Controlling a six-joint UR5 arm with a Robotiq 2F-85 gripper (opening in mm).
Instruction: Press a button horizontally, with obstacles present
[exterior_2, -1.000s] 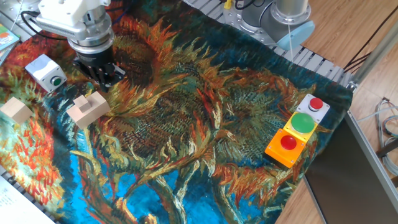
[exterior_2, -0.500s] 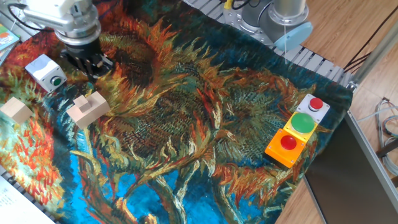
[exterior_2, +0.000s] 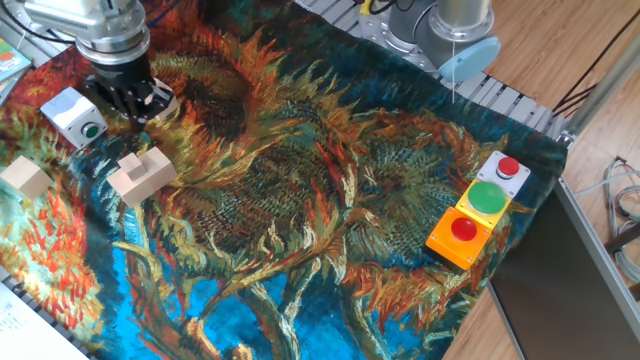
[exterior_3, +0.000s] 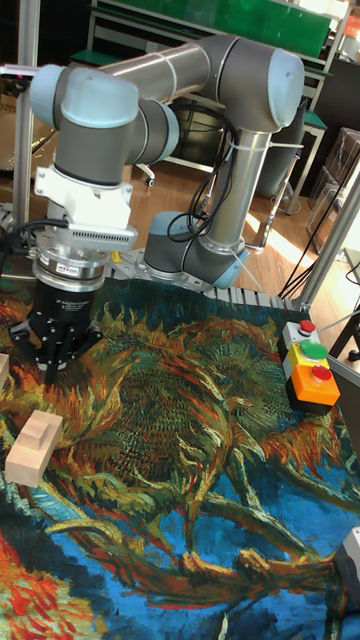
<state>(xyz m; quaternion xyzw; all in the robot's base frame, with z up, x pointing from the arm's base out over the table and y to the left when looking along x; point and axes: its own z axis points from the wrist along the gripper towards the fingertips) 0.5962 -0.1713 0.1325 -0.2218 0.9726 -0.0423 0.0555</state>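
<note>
Gripper hangs just right of the button box — apparently apart; whether its jaws are open I cannot tell — nothing visibly held

The gripper hangs just beside the button, on its green-faced side, with a narrow strip of bare cloth between them. Just below the gripper stands the notched block; a small cube sits farther off, beyond the button box. Behind the gripper is a wooden block, partly hidden by it
</note>
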